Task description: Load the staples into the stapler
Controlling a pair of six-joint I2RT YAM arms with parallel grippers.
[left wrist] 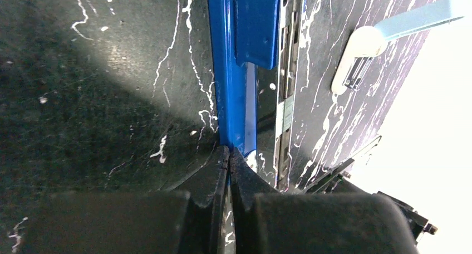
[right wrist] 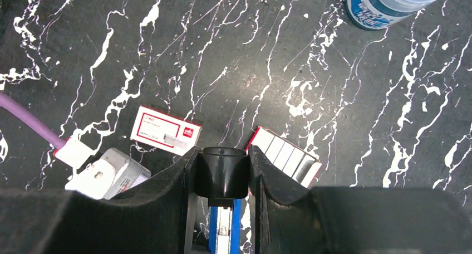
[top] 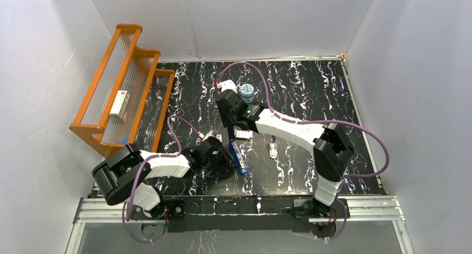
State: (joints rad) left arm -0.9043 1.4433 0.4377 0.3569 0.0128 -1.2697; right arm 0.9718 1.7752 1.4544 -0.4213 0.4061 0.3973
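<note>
Right fingers (right wrist: 172, 193) are clamped on the black top end of the stapler (top: 240, 158), one finger on either side of that cap. The blue body and metal rail show just beneath it in the right wrist view. Over to the left fingers (left wrist: 209, 181): pressed tight together, tips meeting right at the near end of the stapler's blue side. Whether they pinch any of it, I cannot tell.

The stapler sits about mid-tabletop (top: 311, 87). The staples (right wrist: 285, 156), silvery strips in an open tray, lie just beside the right fingers at 2 o'clock, and the red-and-white box (right wrist: 166, 130) lies at 10 o'clock. A white and light-blue tool (top: 273, 148) rests at 3 o'clock of the stapler, apart from it. A blue bottle (top: 246, 91) stands at 12 o'clock.
</note>
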